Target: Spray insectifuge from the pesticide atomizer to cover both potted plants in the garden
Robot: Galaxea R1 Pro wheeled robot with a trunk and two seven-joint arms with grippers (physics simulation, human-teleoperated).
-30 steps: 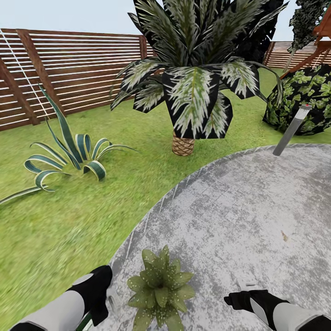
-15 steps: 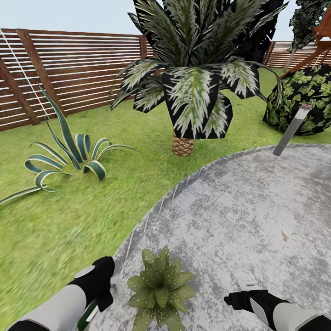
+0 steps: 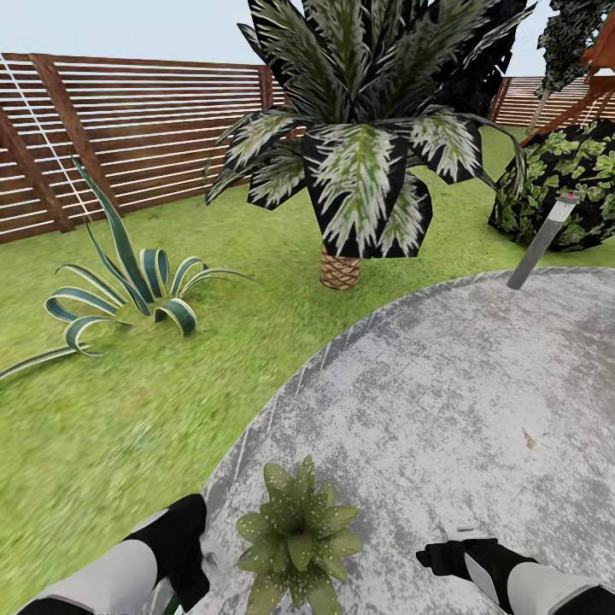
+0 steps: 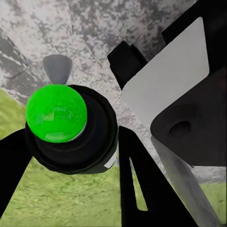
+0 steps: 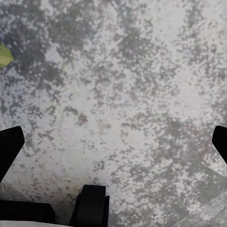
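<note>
Head view: the left gripper [image 3: 184,547] sits low over the edge of the grey paving slab [image 3: 444,393], with one potted plant [image 3: 295,534] just beside it toward the robot's midline, apart from the fingers. The right gripper [image 3: 457,555] hovers on the far side of that plant, above bare stone.

Left wrist view: the pesticide atomizer [image 4: 66,125] lies between the left gripper's fingers [image 4: 142,184] — a black rounded head capped by a bright green dome, with a small grey nozzle tip beyond it over the slab. The fingers flank the head closely, and the hold looks closed on it, though actual contact on the near side is hidden by the body of the atomizer.

Right wrist view: the right gripper's dark fingertips [image 5: 9,146] stand wide apart at the edges of the picture, with nothing between them but stone; a leaf tip [image 5: 4,54] intrudes at one side.

Handling, as a judgement: the atomizer appears rigid, smooth-skinned and probably light, so slip and rotation are the main risks — the round head gives the pads little flat to bear on. A grip lower, on the neck or bottle body beneath the head, would likely hold steadier and leave the nozzle free to face the plant.
</note>
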